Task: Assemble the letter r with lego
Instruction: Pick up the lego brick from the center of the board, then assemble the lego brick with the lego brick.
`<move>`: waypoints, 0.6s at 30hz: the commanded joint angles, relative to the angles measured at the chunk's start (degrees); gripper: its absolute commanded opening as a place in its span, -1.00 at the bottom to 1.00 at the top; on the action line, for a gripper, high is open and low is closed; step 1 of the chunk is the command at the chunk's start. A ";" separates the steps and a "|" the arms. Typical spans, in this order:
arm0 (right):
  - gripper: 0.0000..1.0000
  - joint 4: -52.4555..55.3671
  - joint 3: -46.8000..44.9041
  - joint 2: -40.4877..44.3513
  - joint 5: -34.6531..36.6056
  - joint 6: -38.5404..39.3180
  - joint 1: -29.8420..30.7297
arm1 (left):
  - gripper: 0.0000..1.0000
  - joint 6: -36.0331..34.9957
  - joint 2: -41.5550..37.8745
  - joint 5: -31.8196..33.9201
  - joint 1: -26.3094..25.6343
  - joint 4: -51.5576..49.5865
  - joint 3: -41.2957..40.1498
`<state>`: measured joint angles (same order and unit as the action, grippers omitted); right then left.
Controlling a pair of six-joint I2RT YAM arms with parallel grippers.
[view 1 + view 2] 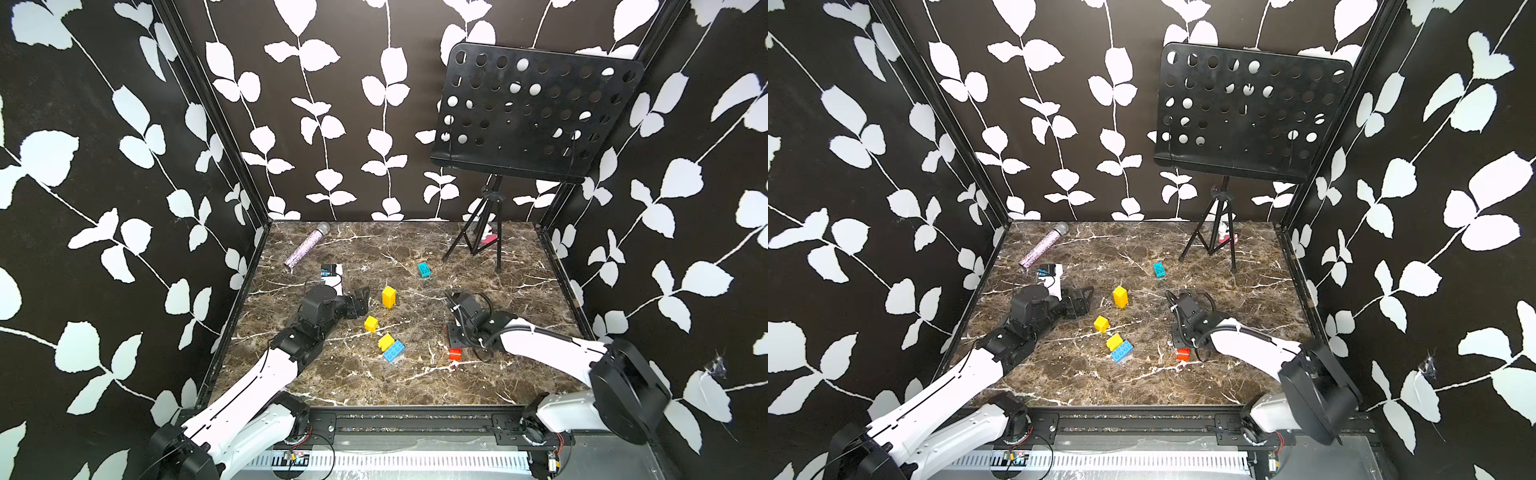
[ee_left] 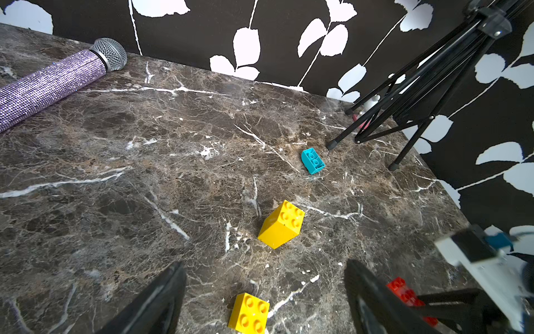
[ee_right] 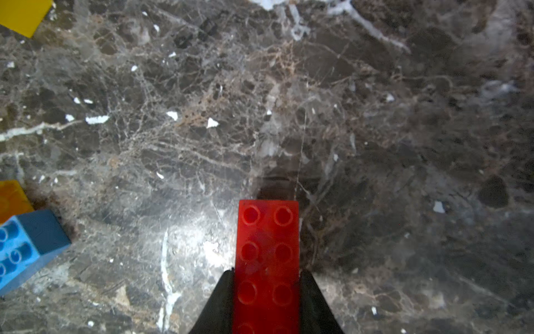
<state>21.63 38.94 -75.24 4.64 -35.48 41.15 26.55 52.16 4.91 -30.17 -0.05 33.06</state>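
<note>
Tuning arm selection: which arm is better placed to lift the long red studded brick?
Right. The right gripper straddles the long red studded plastic brick, fingers against both sides. The left gripper is open, empty, beside a tall yellow brick.

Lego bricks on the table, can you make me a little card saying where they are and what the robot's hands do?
Left gripper: open, empty
Right gripper: shut on red brick
Tall yellow brick: standing alone
Small yellow brick: alone
Blue brick: touching a third yellow brick
Teal brick: alone, farther back
Letter r: not built yet
</note>
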 commanded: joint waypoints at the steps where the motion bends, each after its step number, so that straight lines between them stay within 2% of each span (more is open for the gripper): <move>1: -0.43 -3.34 -3.33 6.64 4.32 -3.51 1.09 | 0.76 0.03 -0.13 -0.58 0.29 0.89 0.01; 8: -0.49 -9.27 -10.48 12.63 8.60 -9.43 1.89 | 0.75 0.62 0.52 -1.13 0.30 1.68 -0.34; 18: -0.53 -16.33 -11.70 9.35 8.98 -12.60 1.96 | 0.75 0.66 0.47 -1.19 0.38 1.55 0.00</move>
<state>9.56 27.62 -65.47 11.99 -46.13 42.81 27.03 52.84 3.99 -30.15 0.54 33.06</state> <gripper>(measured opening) 0.317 0.877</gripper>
